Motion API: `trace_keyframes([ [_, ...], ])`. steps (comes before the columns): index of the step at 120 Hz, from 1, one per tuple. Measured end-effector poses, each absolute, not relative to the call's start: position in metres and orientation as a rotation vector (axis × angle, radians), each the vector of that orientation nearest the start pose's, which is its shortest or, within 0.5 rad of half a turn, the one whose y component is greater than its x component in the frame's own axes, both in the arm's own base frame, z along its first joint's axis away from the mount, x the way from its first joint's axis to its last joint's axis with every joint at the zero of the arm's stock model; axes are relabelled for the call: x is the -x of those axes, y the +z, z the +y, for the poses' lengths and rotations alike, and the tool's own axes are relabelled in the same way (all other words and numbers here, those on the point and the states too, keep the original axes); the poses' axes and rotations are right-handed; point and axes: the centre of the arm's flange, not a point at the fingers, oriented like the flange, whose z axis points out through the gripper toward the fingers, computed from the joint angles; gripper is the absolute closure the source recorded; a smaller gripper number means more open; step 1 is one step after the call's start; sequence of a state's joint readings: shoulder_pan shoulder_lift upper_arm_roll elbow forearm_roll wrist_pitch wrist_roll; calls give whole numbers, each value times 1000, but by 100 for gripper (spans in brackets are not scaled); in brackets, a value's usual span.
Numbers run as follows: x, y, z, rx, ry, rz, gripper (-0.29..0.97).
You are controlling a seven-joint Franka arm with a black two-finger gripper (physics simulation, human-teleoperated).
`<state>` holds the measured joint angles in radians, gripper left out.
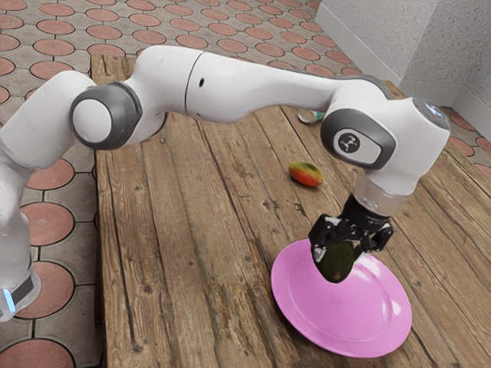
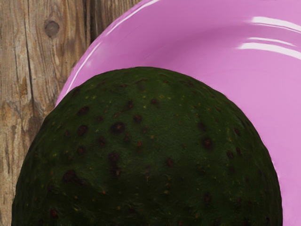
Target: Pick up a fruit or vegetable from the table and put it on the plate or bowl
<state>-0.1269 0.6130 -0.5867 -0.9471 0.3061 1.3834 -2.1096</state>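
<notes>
Your black pincer (image 1: pixel 343 247) is clamped across the top of the dark green, pebbly avocado (image 1: pixel 336 263), likely firm and light, over the glossy pink plate (image 1: pixel 368 318).

White arm (image 1: pixel 253 84) extends toward the exterior view's right, wrist (image 1: pixel 380 195) pointing down; black two-finger gripper (image 1: pixel 339 249) clamped on dark green avocado (image 1: pixel 336 265).

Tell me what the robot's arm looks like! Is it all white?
Mostly! The arm is made of smooth, shiny white rounded shells, with grey rings at the joints. A grey disc near the wrist carries a small white mark. A little blue light glows low on its base. The jaws at the tip are black.
</notes>
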Motion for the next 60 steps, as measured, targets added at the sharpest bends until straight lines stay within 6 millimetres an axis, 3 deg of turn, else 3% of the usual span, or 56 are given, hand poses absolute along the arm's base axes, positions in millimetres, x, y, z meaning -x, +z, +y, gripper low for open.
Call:
trace_keyframes([
  [30, -614, 551, -315, 2175, 57, -2135, 2],
  [34, -605, 561, -323, 2197, 54, -2131, 1],
  [38, -588, 586, -335, 2247, 35, -2127, 1],
  [42, -574, 615, -333, 2273, -23, -2140, 1],
  [48, -583, 657, -258, 2193, -170, -2229, 0],
  [53, -596, 679, -164, 2077, -283, -2281, 0],
  [56, -592, 686, -111, 2018, -317, -2281, 0],
  [60, -579, 692, -56, 1979, -322, -2258, 0],
])
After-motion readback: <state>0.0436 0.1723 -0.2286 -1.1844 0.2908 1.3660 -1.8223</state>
